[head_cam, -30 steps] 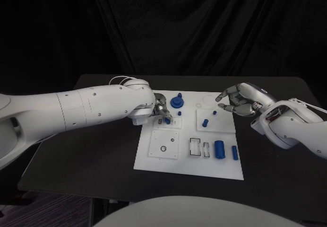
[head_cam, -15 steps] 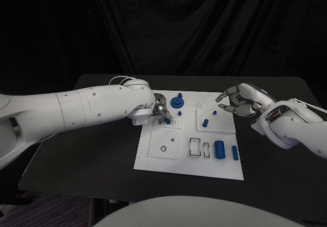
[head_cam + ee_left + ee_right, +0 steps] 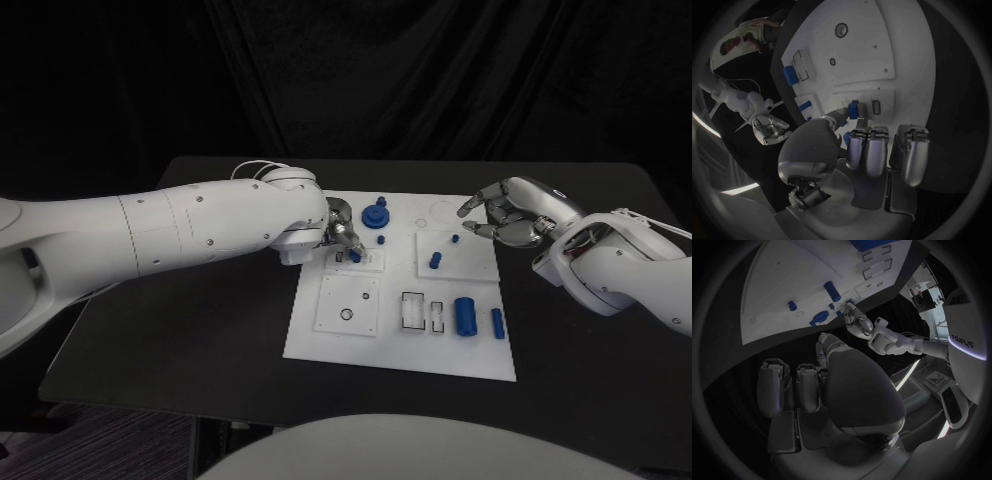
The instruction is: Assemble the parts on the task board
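Black curtain behind; black table (image 3: 216, 330) carrying the white task board (image 3: 378, 340) at its middle.

Left hand (image 3: 338, 228) over the board's far-left area, at a small inset plate. In the left wrist view its thumb and a finger pinch a small blue peg (image 3: 853, 109) right at the board surface, beside a slot; the other fingers (image 3: 868, 150) are curled alongside. The head view shows the same peg (image 3: 355, 256) just under the fingertips.

Right hand (image 3: 508, 213) held above the board's far right edge, fingers curled inward with tips close to the thumb. Nothing seen in its grasp; in the right wrist view its fingers (image 3: 773, 385) are folded in over dark table, apart from the board.

Parts on the board, head view:
- blue knob with round base (image 3: 376, 214), far centre, just right of the left hand
- small blue stud (image 3: 381, 239), just below the knob
- small blue stud (image 3: 454, 239), on the right inset plate
- short blue pin (image 3: 434, 260), same plate
- large blue cylinder (image 3: 464, 315), lying near the right edge
- slimmer blue cylinder (image 3: 496, 322), beside it, closer to the edge
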Robot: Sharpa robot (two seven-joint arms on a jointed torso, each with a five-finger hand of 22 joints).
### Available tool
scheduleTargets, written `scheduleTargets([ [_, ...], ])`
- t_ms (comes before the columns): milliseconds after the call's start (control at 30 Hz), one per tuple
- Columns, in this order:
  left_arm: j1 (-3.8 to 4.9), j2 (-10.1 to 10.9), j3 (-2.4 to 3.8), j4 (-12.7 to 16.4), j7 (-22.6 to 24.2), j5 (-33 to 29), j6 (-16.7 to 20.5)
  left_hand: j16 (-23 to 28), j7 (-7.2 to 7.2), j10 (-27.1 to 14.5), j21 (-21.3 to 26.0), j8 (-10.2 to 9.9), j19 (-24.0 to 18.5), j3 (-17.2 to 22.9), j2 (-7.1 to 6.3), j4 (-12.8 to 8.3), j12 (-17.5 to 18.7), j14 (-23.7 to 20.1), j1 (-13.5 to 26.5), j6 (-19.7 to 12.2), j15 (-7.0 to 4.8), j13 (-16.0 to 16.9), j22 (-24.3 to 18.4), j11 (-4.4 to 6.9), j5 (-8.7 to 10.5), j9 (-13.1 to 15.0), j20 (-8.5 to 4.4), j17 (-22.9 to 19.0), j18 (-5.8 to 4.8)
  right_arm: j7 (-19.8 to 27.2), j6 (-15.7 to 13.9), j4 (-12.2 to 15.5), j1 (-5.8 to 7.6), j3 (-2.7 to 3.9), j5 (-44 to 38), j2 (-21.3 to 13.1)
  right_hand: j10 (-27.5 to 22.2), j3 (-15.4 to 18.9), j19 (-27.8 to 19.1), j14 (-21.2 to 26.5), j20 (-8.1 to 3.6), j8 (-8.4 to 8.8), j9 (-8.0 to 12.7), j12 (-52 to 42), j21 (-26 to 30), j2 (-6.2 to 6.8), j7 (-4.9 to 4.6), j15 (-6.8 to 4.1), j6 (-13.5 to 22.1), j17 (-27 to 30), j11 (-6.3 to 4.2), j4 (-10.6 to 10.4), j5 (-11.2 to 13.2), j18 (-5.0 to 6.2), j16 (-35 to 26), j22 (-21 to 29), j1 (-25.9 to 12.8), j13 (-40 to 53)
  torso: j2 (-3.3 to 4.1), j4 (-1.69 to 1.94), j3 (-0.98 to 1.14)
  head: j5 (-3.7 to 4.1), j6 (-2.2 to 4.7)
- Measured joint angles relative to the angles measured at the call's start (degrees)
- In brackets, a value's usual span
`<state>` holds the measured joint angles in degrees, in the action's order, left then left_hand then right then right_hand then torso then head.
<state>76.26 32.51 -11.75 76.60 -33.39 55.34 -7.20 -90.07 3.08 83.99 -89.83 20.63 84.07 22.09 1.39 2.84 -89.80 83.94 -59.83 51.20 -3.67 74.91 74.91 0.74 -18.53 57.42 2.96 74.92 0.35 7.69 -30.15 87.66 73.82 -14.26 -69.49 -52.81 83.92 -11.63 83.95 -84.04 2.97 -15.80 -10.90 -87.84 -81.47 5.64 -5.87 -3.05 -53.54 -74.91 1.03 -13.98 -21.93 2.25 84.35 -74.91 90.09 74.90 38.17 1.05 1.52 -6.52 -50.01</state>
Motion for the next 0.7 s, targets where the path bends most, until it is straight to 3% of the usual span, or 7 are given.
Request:
scheduleTargets([
  [700, 0.00, 0.15, 0.07, -0.06, -0.01, -0.03, -0.47, 0.00, -0.01, 0.00, 0.00, -0.37, 0.00, 0.31, -0.30, -0.32, 0.00, 0.00, 0.30, 0.00, 0.00, 0.00, 0.00, 0.00, 0.64, 0.25, 0.00, 0.00, 0.00, -0.30, 0.58, -0.05, 0.00, 0.00, 0.00, -0.02, 0.00, 0.00, 0.00, 0.00, 0.00, 0.00, 0.09, 0.00, 0.27, 0.00, 0.00, 0.00, 0.00, 0.00, 0.00, 0.00, 0.00, 0.00, 0.00, 0.00, 0.00, 0.00, 0.00, -0.03, 0.02, -0.15, 0.00],
])
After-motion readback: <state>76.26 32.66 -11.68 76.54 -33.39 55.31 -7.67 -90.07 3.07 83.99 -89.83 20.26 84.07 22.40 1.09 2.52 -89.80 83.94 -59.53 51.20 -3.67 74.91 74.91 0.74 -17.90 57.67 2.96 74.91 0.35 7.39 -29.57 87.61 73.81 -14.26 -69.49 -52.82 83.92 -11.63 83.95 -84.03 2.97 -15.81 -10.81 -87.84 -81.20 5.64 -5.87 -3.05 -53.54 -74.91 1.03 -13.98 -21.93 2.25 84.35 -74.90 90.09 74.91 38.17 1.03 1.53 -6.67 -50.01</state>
